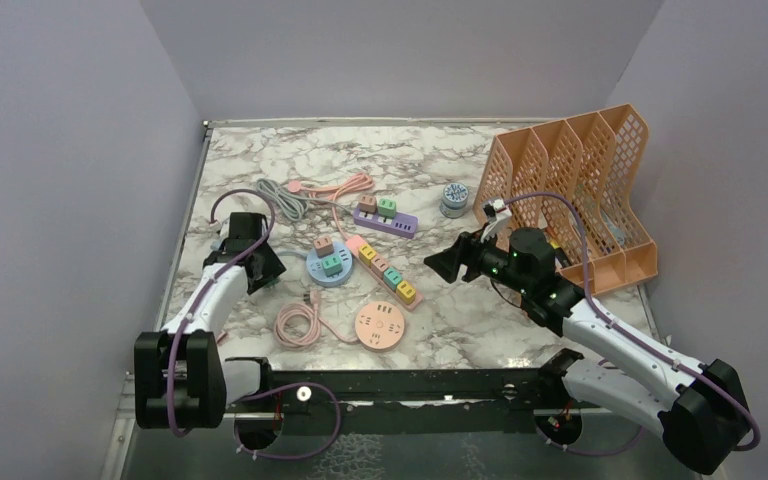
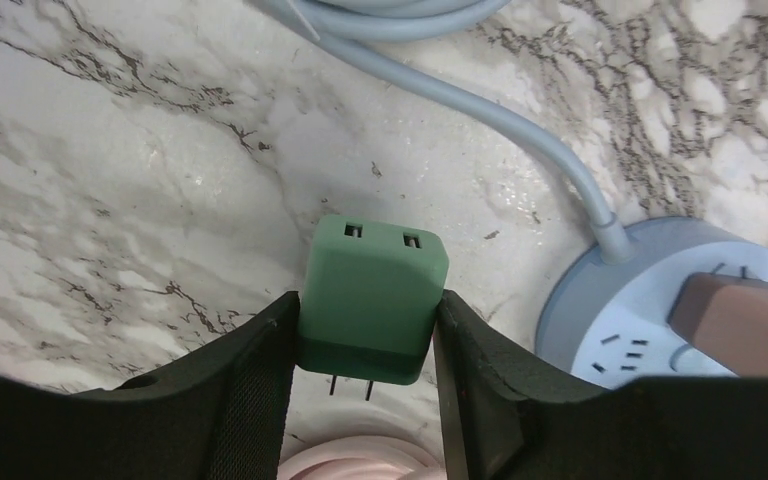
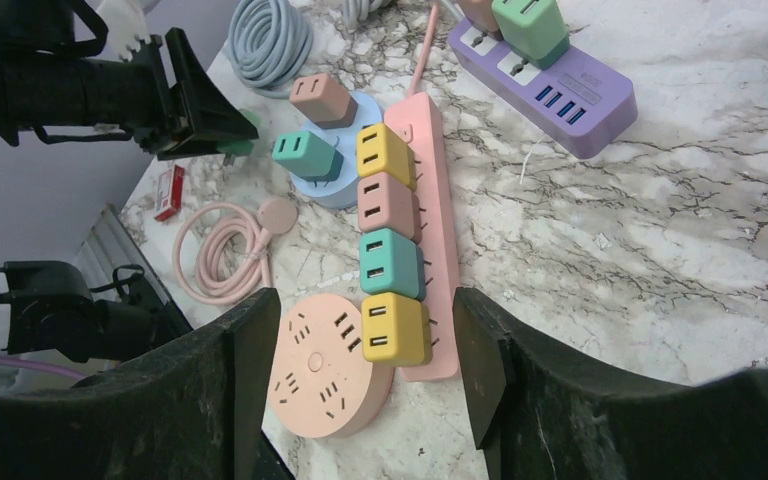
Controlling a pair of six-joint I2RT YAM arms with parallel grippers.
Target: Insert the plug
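Clamping 1 green plug [image 2: 370, 300] above the table, the left gripper [image 1: 265, 268] hangs left of the pink strip [image 3: 438, 200], which holds 4 plugs. The right gripper [image 3: 362, 310] hovers right of it, jaws spread. The blue hub [image 3: 338, 192] left of it holds 2.

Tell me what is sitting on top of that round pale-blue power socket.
A brownish-pink cube adapter and a teal-green cube adapter stand on the round pale-blue power socket. The outlets beneath them are covered, so their pins cannot be seen.
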